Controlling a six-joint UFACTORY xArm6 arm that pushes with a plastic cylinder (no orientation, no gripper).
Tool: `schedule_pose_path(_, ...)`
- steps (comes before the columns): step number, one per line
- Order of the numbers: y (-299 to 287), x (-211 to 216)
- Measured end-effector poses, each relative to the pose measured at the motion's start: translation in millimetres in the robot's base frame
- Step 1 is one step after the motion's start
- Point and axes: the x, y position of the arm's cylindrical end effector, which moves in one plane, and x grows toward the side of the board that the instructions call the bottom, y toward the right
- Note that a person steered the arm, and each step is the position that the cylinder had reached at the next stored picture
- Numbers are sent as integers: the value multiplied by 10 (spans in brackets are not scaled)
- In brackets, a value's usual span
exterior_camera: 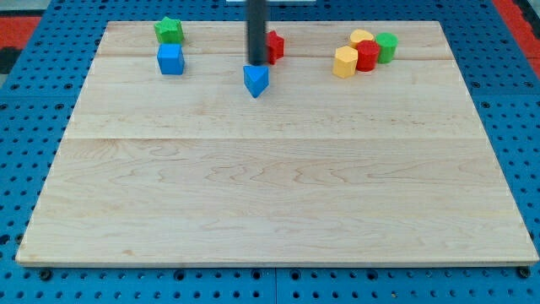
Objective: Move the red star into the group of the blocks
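One dark rod is seen, with no fingers fitted; my tip (256,63) is placed just at nine o'clock of the red star (273,45), whether touching cannot be told. Four blocks are grouped at one o'clock on the bench (270,194): yellow (345,62), red (367,56), green (386,46) and another yellow (361,37).

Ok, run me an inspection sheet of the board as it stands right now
Surface: wooden board on blue pegboard.
Job's things: red star near the view's top, partly behind the rod; group of yellow block, red block, second yellow block, green block at its right.
Clutter: green star, blue cube, blue triangular block.
Grippers: my tip at the star's left, above the blue triangular block.
Cables: nothing seen.
Surroundings: red strip.
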Motion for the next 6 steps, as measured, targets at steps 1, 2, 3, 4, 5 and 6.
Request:
schedule_pose_path(1,-114,-271)
schedule_pose_path(2,628,-437)
schedule_pose_path(3,1435,-290)
schedule_pose_path(4,497,-267)
schedule_pose_path(5,-154,-66)
schedule_pose_path(6,-249,495)
